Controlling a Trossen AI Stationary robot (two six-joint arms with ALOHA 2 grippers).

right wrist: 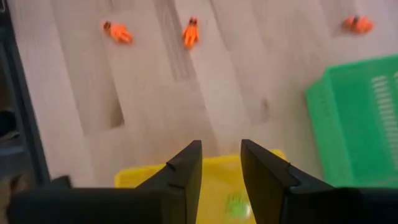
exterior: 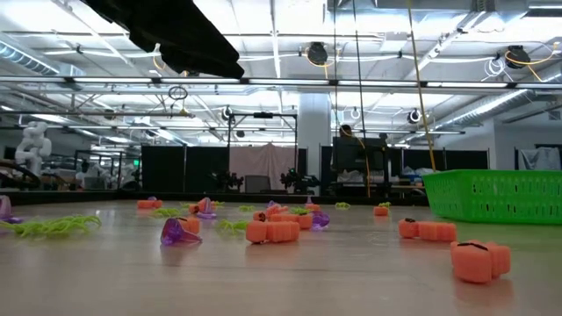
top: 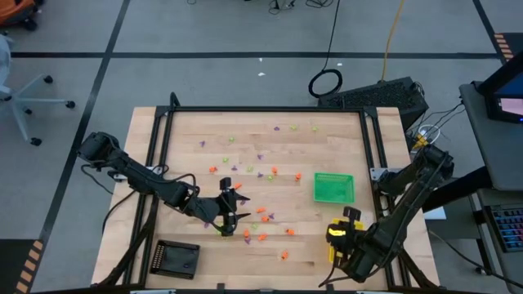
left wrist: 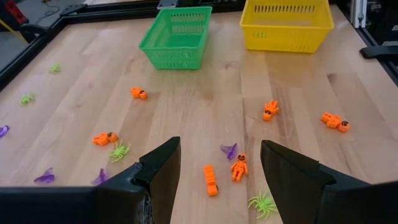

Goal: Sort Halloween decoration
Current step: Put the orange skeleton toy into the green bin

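Tiny orange, purple and lime green Halloween decoration pieces (top: 261, 216) lie scattered over the wooden table. My left gripper (left wrist: 219, 144) hovers open above the near middle of the table. Two orange pieces (left wrist: 211, 180) (left wrist: 239, 167), a purple one (left wrist: 229, 150) and a green spider (left wrist: 263, 204) lie below and between its fingers, untouched. My right gripper (right wrist: 221, 146) is open over the yellow tray (right wrist: 211, 180), with nothing between its fingers. A blurred lime green piece (right wrist: 236, 205) lies in that tray.
A green tray (top: 333, 187) stands just beyond the yellow tray (top: 337, 237) at the right. A black tray (top: 178, 259) sits at the near left. A dark frame (top: 270, 109) borders the table. More pieces lie toward the far edge (top: 294, 127).
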